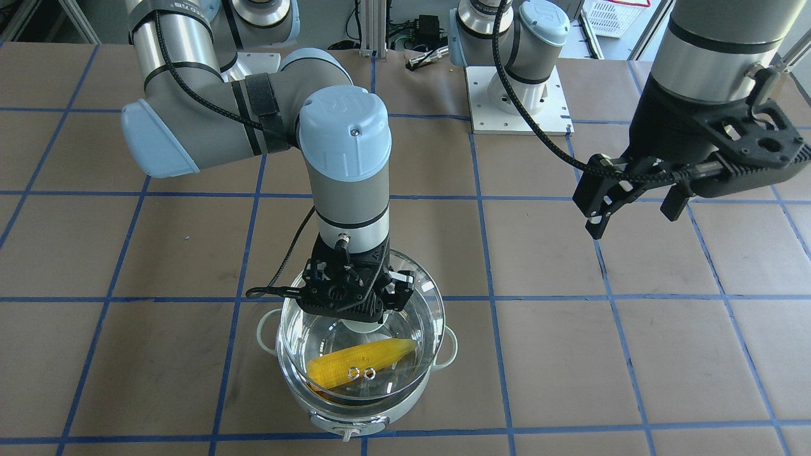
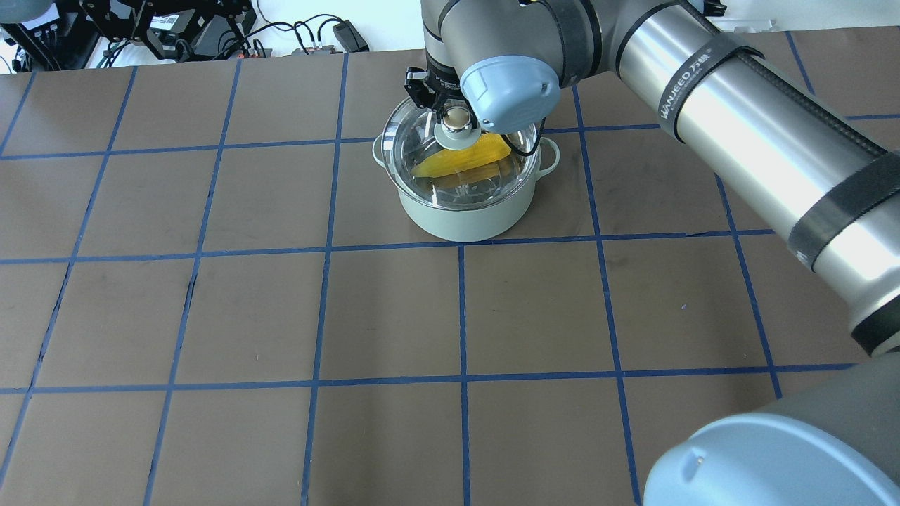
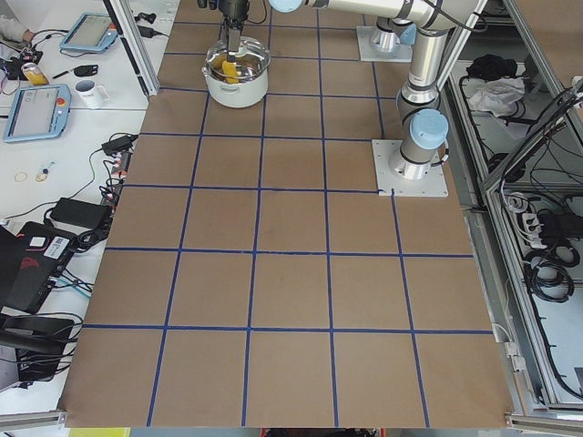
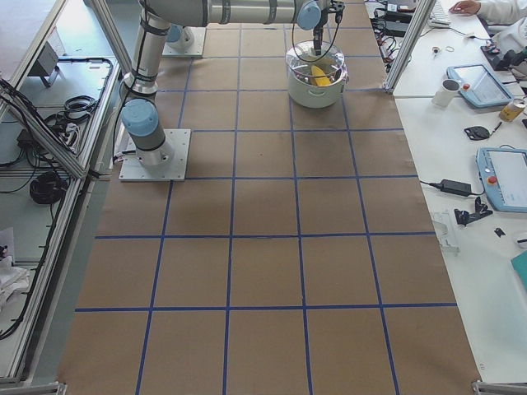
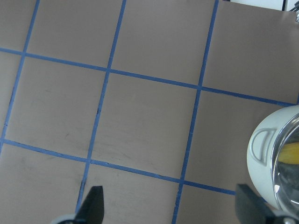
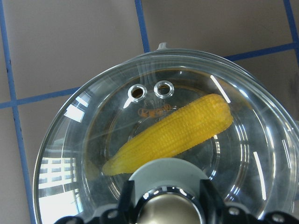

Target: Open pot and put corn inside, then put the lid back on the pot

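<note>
The bright yellow tapered corn cob lies inside the round pale mint-green pot, tilted across its steel bottom, so the step in hand appears to be the last one: closing the pot. The right claw is clenched on the round knob of the clear domed glass lid, which sits directly over the pot's mouth. Whether the lid's rim rests in the pot's rim all the way round or hangs just above it cannot be told. In the front-facing view it looks a little off-centre toward the robot.

To finish well, the right claw should probably centre the lid over the pot so both loop handles show evenly beyond the glass. It should then lower straight down with the lid level until the rim meets the pot all round, and only then let go and lift straight up off the knob. Letting go early or with the lid tilted could leave it cocked on the rim or make it slide off onto the brown taped table.

The left claw hangs released and empty, well apart from the pot and above the table, and need not join in.
</note>
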Controlling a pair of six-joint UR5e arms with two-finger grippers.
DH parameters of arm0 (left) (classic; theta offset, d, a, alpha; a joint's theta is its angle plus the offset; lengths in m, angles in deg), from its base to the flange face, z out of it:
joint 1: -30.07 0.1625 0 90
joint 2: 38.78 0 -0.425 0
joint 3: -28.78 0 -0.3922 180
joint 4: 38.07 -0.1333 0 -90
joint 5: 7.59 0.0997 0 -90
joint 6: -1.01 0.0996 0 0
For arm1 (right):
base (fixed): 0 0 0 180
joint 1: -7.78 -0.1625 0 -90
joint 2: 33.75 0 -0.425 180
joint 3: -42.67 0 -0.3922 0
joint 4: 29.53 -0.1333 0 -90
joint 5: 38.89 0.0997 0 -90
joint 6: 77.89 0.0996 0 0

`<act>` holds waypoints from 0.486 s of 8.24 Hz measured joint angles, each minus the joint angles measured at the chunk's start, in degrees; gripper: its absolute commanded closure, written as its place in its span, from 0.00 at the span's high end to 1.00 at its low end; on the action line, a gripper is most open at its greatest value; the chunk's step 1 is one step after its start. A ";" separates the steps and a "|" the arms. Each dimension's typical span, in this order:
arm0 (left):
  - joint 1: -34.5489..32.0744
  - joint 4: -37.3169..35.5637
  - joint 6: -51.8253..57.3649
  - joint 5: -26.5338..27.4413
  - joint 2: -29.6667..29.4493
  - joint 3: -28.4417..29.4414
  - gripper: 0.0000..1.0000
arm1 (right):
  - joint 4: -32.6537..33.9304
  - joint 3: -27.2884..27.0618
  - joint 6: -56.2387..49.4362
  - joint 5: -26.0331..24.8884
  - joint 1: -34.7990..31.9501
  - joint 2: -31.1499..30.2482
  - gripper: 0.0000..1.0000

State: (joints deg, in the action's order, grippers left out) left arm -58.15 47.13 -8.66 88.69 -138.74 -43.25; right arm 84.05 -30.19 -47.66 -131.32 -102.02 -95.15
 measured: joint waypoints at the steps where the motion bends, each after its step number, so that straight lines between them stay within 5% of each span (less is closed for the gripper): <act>1: -0.15 0.56 3.46 1.40 0.64 0.00 1.00 | 0.03 0.35 0.31 0.09 0.15 0.56 0.22; 4: -0.48 5.03 5.65 -3.09 3.28 -0.13 1.00 | 0.06 0.51 0.81 0.23 1.21 1.19 0.23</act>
State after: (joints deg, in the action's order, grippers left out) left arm -58.64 52.16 -3.01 85.61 -135.45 -43.38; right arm 84.11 -29.68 -46.85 -131.09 -100.81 -93.96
